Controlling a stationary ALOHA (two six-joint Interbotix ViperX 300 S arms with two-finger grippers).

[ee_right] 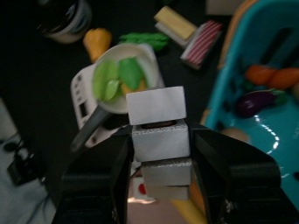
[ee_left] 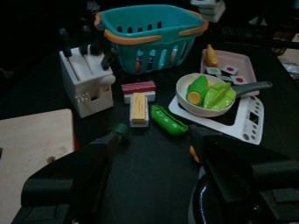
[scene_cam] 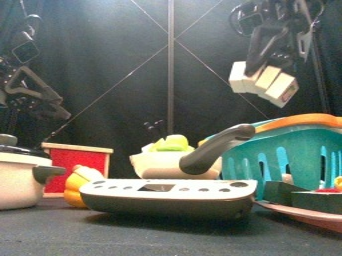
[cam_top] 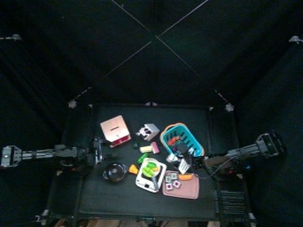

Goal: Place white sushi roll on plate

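The right gripper (ee_right: 162,149) is clamped on the white sushi roll (ee_right: 158,118), high above the teal basket (scene_cam: 297,150). To do it well, carry it level, lower slowly over the plate, then release. The left gripper (ee_left: 158,179) rests with jaws apart.

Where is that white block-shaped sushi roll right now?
The white block-shaped sushi roll is off the table, held between the right gripper's jaws. In the front view it hangs at the upper right, above the teal plastic basket.
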